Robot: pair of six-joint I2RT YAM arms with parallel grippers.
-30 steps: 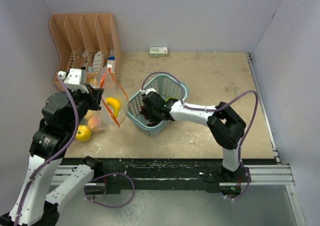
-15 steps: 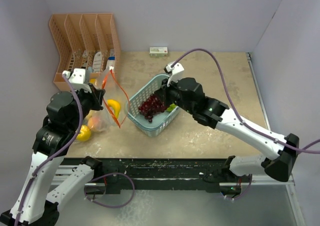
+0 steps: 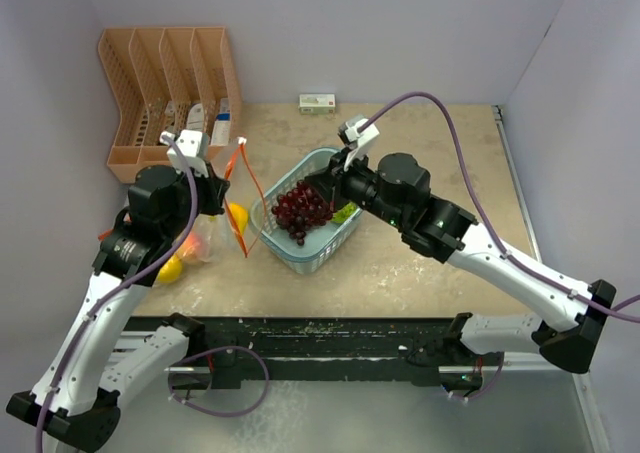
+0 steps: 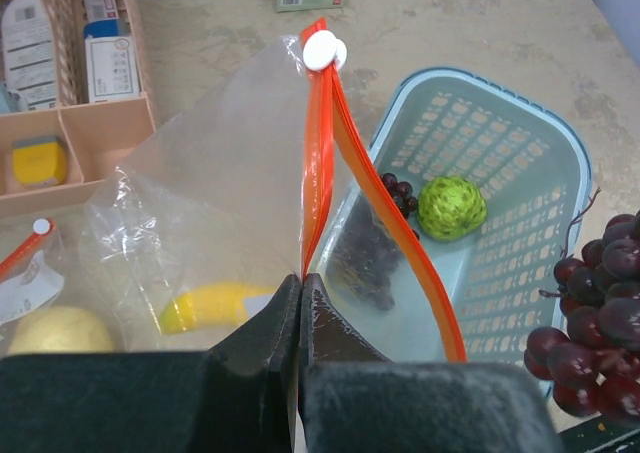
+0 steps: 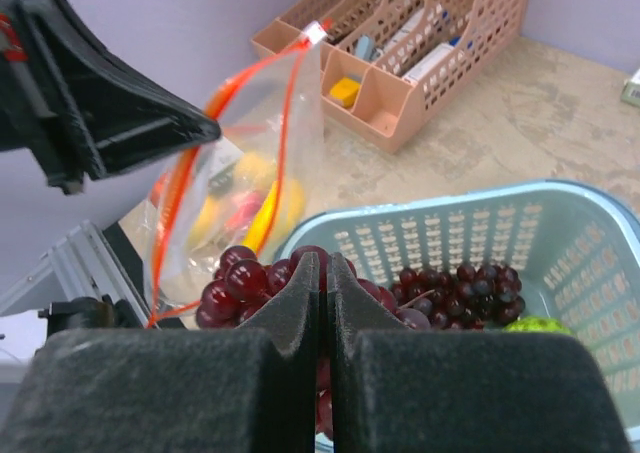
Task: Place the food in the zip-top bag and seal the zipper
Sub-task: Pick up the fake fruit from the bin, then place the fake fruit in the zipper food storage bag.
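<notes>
Two grasps | left end effector (image 4: 300, 281) clamps zipper (image 4: 318, 153) | right end effector (image 5: 322, 265) clamps grape bunch (image 5: 245, 283), stem hidden

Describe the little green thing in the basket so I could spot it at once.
Find the light blue mesh basket in the middle of the tan table. Inside it lies a small round fruit. It is the only bright green, bumpy thing there; its neighbours are dark red grapes.

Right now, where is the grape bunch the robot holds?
From above, the grape bunch hangs from the right gripper over the left end of the blue basket, beside the clear bag held by the left gripper.
</notes>
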